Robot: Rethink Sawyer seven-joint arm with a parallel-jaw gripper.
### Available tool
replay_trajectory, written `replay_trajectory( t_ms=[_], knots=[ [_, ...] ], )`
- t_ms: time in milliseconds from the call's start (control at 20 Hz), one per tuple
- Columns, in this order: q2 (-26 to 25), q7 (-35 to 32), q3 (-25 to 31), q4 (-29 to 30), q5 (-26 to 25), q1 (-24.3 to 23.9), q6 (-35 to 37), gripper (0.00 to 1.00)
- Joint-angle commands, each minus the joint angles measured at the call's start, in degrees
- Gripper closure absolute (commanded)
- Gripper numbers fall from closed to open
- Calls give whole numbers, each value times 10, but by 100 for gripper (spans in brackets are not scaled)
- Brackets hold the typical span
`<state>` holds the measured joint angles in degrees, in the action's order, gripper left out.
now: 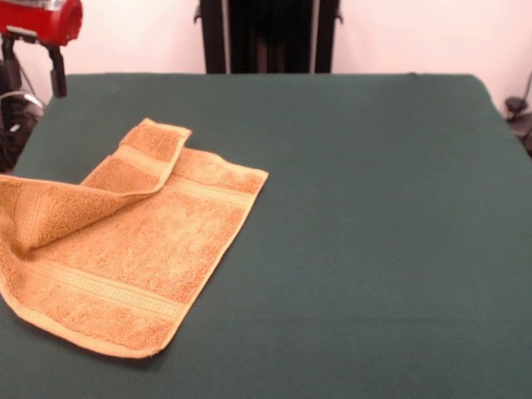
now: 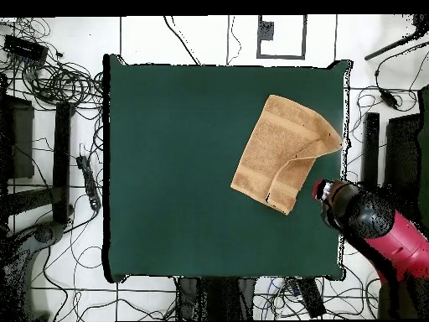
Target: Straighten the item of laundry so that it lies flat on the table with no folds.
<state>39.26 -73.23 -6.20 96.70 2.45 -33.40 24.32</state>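
The golden-orange item of laundry (image 1: 133,249) lies at the left of the dark green table (image 1: 374,233), touching the picture's left edge. One side is folded over onto the rest, making a raised flap (image 1: 75,195) that runs up to the far corner. A paler band crosses its near end. From above, the towel (image 2: 281,147) lies near the table's (image 2: 167,168) right edge. The red and black arm (image 2: 377,226) reaches in from the lower right. Its gripper end (image 2: 322,191) hovers just beside the towel's lower right corner. A red part of the arm (image 1: 41,21) shows at the front view's top left.
Cables (image 2: 59,84) and black boxes (image 2: 17,138) lie on the floor around the table. Black stands (image 2: 369,151) line the right side in the overhead view. The towel lies close to the table's edge there.
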Motion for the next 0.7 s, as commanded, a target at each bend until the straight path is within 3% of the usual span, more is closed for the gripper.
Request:
replay_trajectory(
  t_ms=[50, 700],
  knots=[
    [-16, -97, 29, 8, 10, 21, 66, 0],
    [-27, -121, 35, 12, 28, 32, 52, 0]
  ],
)
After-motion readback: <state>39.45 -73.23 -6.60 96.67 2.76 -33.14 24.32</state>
